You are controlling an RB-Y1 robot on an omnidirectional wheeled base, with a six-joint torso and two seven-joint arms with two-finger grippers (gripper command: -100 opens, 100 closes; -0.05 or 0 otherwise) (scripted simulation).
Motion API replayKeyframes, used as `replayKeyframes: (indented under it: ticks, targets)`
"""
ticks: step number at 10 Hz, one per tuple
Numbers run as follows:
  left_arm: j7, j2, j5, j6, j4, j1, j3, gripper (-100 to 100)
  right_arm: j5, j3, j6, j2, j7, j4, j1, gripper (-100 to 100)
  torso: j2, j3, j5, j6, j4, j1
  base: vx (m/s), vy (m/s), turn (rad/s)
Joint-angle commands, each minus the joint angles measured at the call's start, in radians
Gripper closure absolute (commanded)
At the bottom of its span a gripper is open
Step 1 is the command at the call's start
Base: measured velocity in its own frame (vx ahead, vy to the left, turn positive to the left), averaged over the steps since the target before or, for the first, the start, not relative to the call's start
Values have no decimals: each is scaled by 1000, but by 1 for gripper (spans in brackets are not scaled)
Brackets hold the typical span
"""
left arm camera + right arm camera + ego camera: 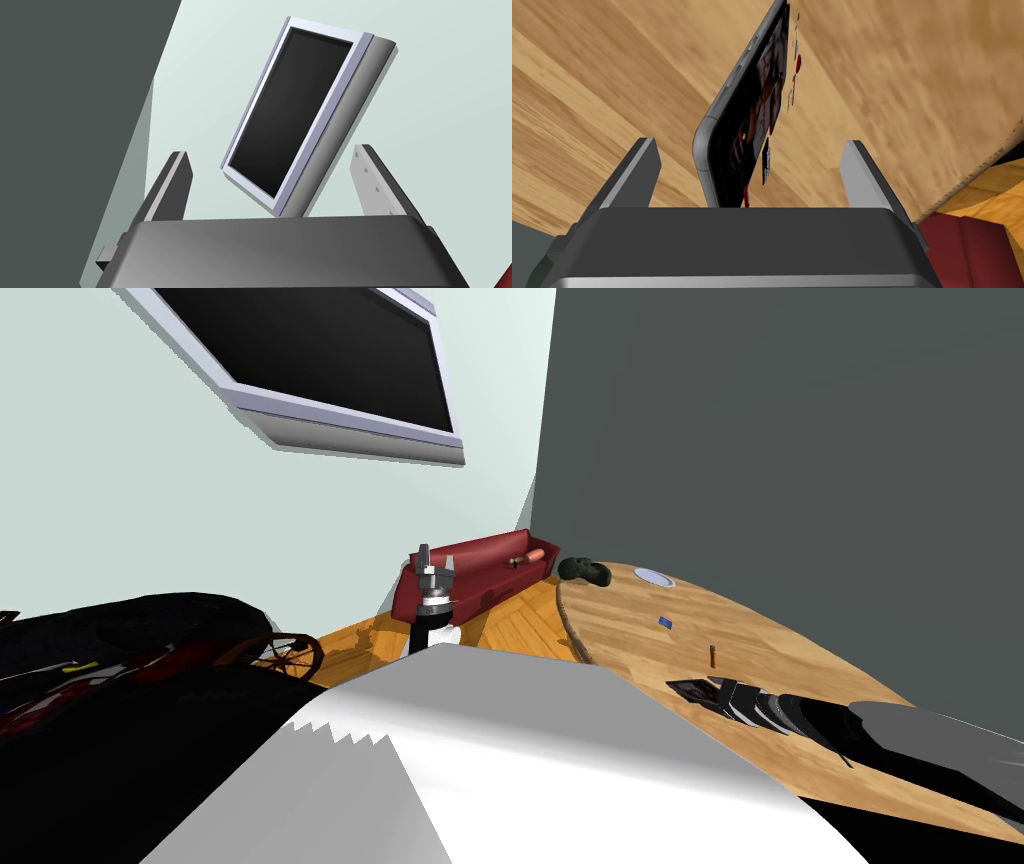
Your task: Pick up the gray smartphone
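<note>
Jaws spread wide on both grippers, nothing gripped.
At about 2 o'clock from me the right gripper [749, 145] straddles the gray smartphone [737, 120] on the wooden table [640, 628], fingers [632, 175] clear of its sides; the left gripper [271, 151] hangs near 12 o'clock.

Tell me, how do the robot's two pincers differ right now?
The left pincer points up at a wall screen with nothing between its fingers; the right pincer is low over the wooden table, its fingers either side of the grey phone, not touching it. Both are open.
</note>
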Motion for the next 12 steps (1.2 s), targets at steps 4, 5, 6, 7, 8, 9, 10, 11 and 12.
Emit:
replayKeyframes:
  ticks: [4, 5, 6, 7, 8, 9, 10, 11, 12]
  targets:
    - [0, 0, 0, 0, 0, 0, 0, 0, 22, -30, -36, 67, 57, 95, -14, -100, 1, 0, 0, 0, 0, 0, 25, -2, 26]
    - [0, 0, 0, 0, 0, 0, 0, 0, 26, -36, -42, 80, 68, 113, -16, -100, 1, 0, 0, 0, 0, 0, 26, -2, 26]
    - [0, 0, 0, 0, 0, 0, 0, 0, 22, -33, -39, 72, 61, 104, -14, -100, 1, 0, 0, 0, 0, 0, 12, -2, 4]
    - [0, 0, 0, 0, 0, 0, 0, 0, 22, -34, -42, 73, 65, 107, -15, 100, 1, 1, 0, 0, 0, 0, 0, 0, 0]
    - [0, 0, 0, 0, 0, 0, 0, 0, 22, -34, -41, 73, 64, 107, -15, 100, 2, 1, 0, 0, 0, 0, 0, 0, 0]
    - [0, 0, 0, 0, 0, 0, 0, 0, 23, -34, -42, 72, 64, 107, -14, 100, 2, 1, -1, 0, 1, 0, 0, 0, 0]
    - [0, 0, 0, 0, 0, 0, 0, 0, 23, -33, -43, 72, 65, 107, -14, 100, 2, 1, -1, 0, 1, 0, 0, 0, 0]
    - [0, 0, 0, 0, 0, 0, 0, 0, 23, -33, -43, 73, 65, 107, -14, 100, 2, 2, -1, 0, 1, -1, 0, 0, 0]
    - [0, 0, 0, 0, 0, 0, 0, 0, 23, -33, -43, 73, 65, 107, -14, 0, 2, 2, -1, 0, 1, -1, 0, 0, 0]
